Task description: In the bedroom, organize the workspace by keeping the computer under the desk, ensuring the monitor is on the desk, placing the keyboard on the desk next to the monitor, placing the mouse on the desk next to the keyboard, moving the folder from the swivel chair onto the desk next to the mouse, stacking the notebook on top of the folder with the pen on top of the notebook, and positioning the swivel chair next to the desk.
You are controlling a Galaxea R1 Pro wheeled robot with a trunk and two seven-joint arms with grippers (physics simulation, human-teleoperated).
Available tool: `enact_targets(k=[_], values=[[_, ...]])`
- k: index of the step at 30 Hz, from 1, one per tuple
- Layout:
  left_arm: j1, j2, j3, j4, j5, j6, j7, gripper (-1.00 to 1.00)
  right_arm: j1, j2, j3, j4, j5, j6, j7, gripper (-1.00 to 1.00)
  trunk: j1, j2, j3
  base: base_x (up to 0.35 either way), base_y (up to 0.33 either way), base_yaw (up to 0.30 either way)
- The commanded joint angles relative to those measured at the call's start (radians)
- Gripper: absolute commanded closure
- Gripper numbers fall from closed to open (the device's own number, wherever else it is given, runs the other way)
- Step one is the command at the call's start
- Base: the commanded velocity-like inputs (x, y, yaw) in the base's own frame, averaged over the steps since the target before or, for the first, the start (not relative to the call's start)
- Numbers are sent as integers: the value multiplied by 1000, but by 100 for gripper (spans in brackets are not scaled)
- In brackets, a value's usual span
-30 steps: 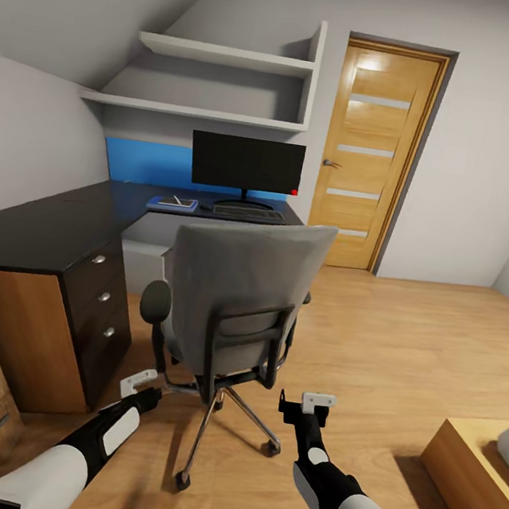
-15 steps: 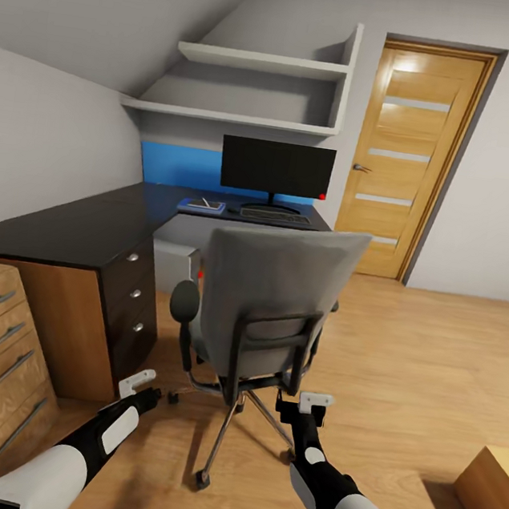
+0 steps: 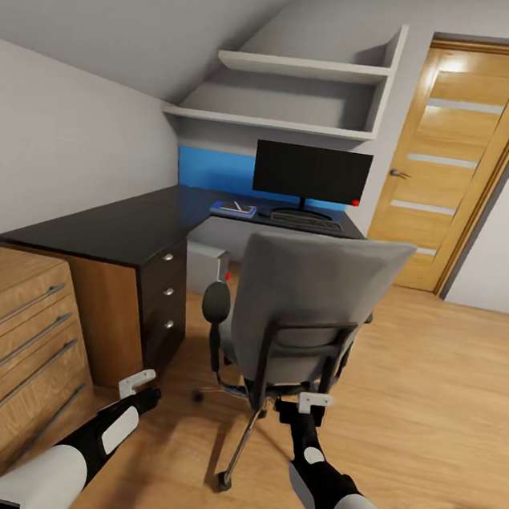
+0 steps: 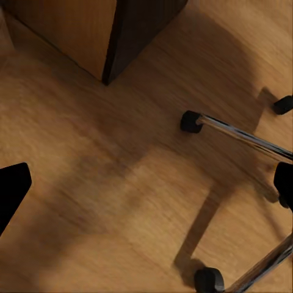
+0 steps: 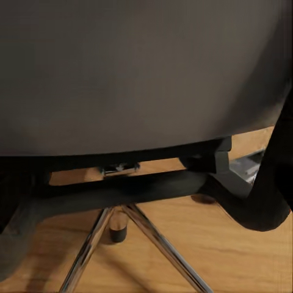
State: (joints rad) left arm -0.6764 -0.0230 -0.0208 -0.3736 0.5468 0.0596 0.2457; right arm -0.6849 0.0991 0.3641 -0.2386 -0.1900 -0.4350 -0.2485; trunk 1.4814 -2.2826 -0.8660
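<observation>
The worktop [image 3: 105, 225] carries the monitor [image 3: 311, 173], keyboard [image 3: 306, 221] and probably the stacked folder [image 3: 234, 208], so the swivel chair [image 3: 313, 295] remains. Right end effector [image 3: 303, 408] hangs behind its backrest, left end effector [image 3: 138, 388] over floor; their opening cannot be told.

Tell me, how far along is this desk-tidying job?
Mostly done, it seems. The monitor stands on the desk with the keyboard before it, and a blue stack, apparently the folder pile, lies beside that. A pale box, likely the computer, sits under the desk. In hand: the swivel chair, with the right claw just behind its back frame and the left claw low beside it. Left: nudging it to the desk.
</observation>
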Motion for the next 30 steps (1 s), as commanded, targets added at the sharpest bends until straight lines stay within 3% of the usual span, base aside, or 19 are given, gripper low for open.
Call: enact_targets(k=[1, 21, 30], values=[[0, 0, -2, -2, 4, 5, 6, -100, -1, 0, 9, 1, -9, -4, -5, -100, 0, 0, -1, 0, 0, 266], [0, -5, -6, -2, 2, 5, 4, -100, -1, -1, 9, 1, -9, -4, -5, -100, 0, 0, -1, 0, 0, 266], [-1, -20, -11, -2, -3, 6, -1, -100, -1, -1, 9, 0, -9, -4, -5, -100, 0, 0, -1, 0, 0, 260]])
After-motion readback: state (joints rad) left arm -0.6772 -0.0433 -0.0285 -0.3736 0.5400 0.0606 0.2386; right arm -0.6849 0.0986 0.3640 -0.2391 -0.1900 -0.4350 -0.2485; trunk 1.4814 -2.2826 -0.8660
